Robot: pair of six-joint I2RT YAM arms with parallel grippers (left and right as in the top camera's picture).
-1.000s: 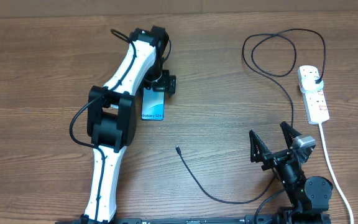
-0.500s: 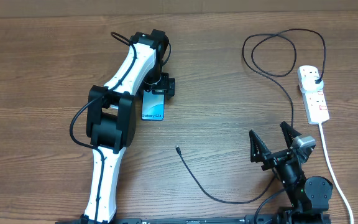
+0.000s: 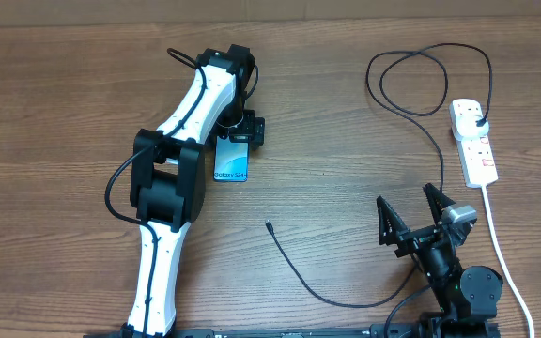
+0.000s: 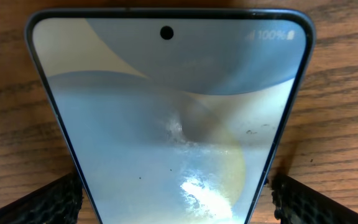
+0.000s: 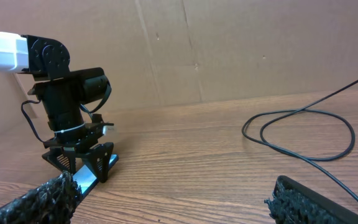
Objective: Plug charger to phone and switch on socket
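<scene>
Fingers [image 4: 55, 200] of the left end effector [image 3: 241, 131] stand on either side of the phone [image 4: 173, 124], just beside its long edges; whether they press on it cannot be told. The phone [image 3: 232, 161] lies flat and face up on the desk [image 3: 54, 84] with its screen lit, its far end under that end effector. The right end effector [image 3: 404, 193] is spread wide and holds nothing, raised near the desk's front edge. The charger [image 3: 346, 304] lies slack on the wood, its connector tip [image 3: 269, 225] free between the phone and the right arm, well apart from the phone. Its cable loops at the far side and ends at a black plug [image 3: 478, 117] seated in the socket [image 3: 474, 143], which lies at the right of the desk.
</scene>
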